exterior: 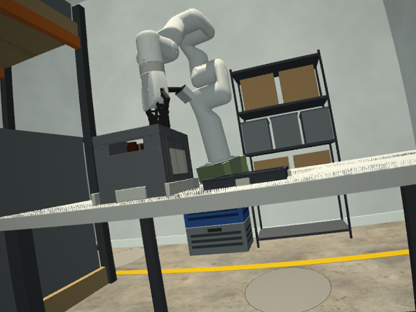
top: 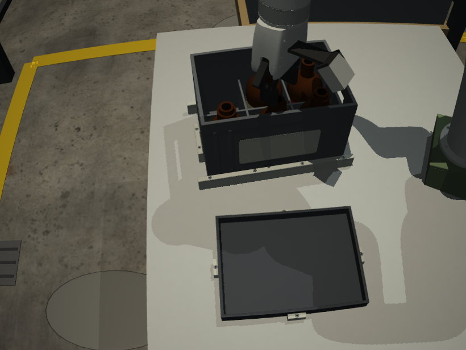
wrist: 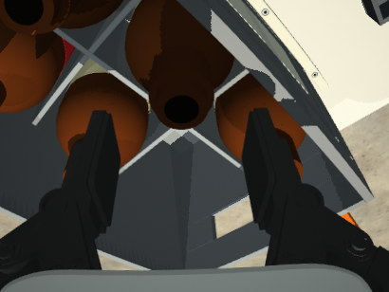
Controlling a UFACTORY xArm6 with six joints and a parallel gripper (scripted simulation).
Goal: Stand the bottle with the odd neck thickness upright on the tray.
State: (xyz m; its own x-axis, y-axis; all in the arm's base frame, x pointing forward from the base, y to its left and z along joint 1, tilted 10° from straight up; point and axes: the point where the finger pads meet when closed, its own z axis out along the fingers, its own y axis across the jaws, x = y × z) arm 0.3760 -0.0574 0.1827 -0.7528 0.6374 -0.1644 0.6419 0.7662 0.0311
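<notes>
A dark crate (top: 274,109) with divider cells stands at the back of the table and holds several brown bottles. My gripper (top: 269,90) hangs over its middle, just above the rim in the side view (exterior: 158,117). In the wrist view my gripper (wrist: 180,134) is open, and its fingers stand on either side of one bottle's mouth (wrist: 182,110) without touching it. Other bottles stand at the front left (top: 225,109), back right (top: 307,73) and front right (top: 320,96) of the crate. The dark tray (top: 291,261) lies in front of the crate with nothing on it.
The arm's green base (top: 444,158) stands at the table's right edge. White brackets (top: 274,169) fix the crate to the table. The wrist camera housing (top: 337,71) sticks out over the crate's right side. A shelf with boxes (exterior: 285,120) stands behind the table.
</notes>
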